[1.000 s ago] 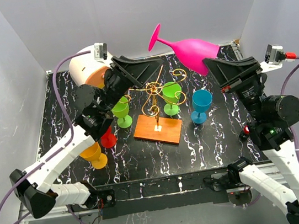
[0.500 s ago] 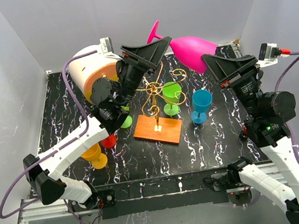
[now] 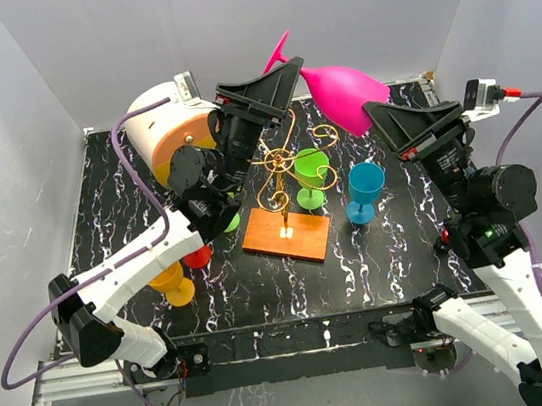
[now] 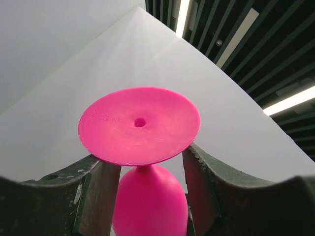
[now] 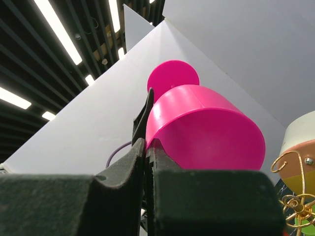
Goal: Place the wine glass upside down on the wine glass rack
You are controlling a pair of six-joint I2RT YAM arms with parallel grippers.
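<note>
The pink wine glass [image 3: 341, 92] hangs high in the air, lying almost level, foot [image 3: 280, 48] toward the back left. My right gripper [image 3: 375, 113] is shut on the rim of its bowl [image 5: 206, 128]; the two fingertips [image 5: 140, 147] pinch the wall. My left gripper [image 3: 278, 76] is open, with its fingers [image 4: 96, 196] on either side of the stem just below the foot [image 4: 139, 125], not touching it. The wine glass rack [image 3: 281, 166], gold wire on an orange base [image 3: 287, 233], stands below on the table; its curls show in the right wrist view [image 5: 290, 196].
A cream-and-orange drum box [image 3: 165, 132] stands at the back left. A green glass [image 3: 309, 172] and a blue glass [image 3: 363, 190] stand right of the rack. A red glass [image 3: 196, 256] and an orange glass [image 3: 171, 281] stand to its left, under my left arm.
My left arm has risen from beside the rack and moved toward the back, bringing its open fingers around the glass stem. The right gripper still holds the glass in nearly the same place.
</note>
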